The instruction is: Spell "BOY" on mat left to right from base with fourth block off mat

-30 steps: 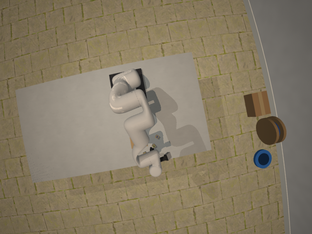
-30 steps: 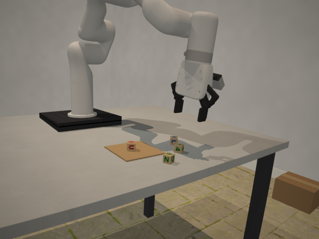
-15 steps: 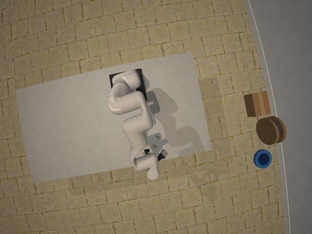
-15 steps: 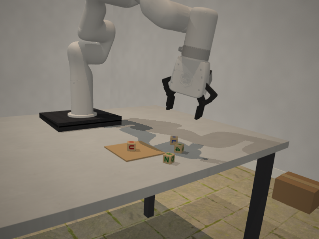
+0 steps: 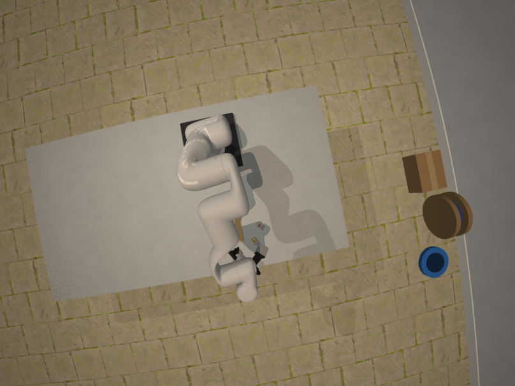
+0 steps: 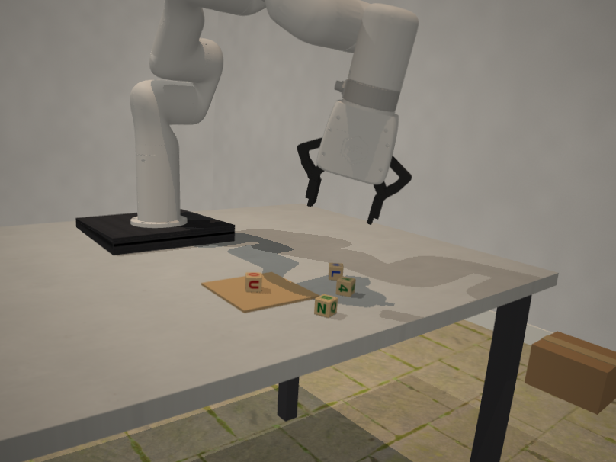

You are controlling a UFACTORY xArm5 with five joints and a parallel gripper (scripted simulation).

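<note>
A thin tan mat [image 6: 258, 293] lies flat on the grey table. One wooden block [image 6: 253, 281] with a red letter on its side stands on the mat. Three more blocks lie off the mat to its right: one with a blue letter [image 6: 335, 271], one with a green mark on its side [image 6: 345, 286], and one with a green N on its side [image 6: 325, 306]. Their top letters are too small to read. My gripper [image 6: 342, 208] is open and empty, high above these three blocks. In the top view the arm hides most of the mat [image 5: 238, 229]; two blocks [image 5: 260, 225] [image 5: 254, 240] show beside the gripper [image 5: 246, 254].
The robot's black base plate [image 6: 155, 229] is at the back left of the table. The table's front right edge is close to the blocks. On the floor beyond stand a cardboard box [image 6: 572, 370], a brown round object [image 5: 447, 214] and a blue ring [image 5: 433, 261].
</note>
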